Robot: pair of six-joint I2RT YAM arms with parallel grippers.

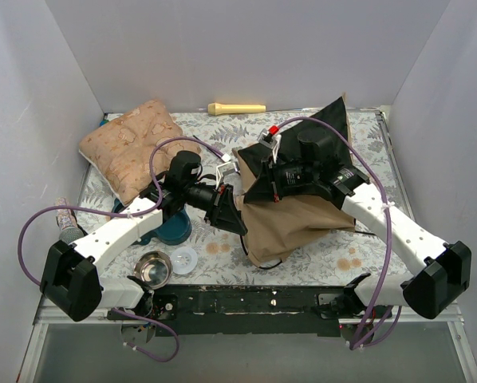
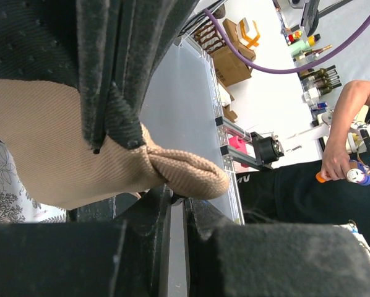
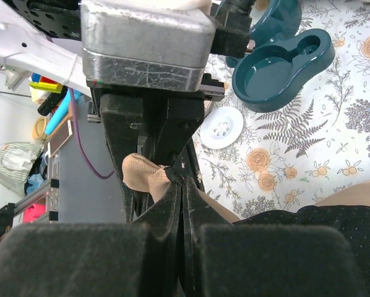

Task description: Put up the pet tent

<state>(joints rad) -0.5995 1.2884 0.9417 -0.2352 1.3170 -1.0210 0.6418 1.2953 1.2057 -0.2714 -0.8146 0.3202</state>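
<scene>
floral table (image 1: 370, 148) with pet tent (image 1: 290, 227), cushion (image 1: 127, 148), bowl (image 1: 153, 269)

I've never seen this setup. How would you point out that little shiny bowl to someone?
Find the table covered in floral-patterned cloth and look along its near edge, left of the middle. The small round shiny metal bowl sits there, beside a flat white round lid and just in front of a dark teal plastic dish. It alone is silvery and reflective.

No lettering, label, brand, number or sign is legible on anything in these three views.
</scene>
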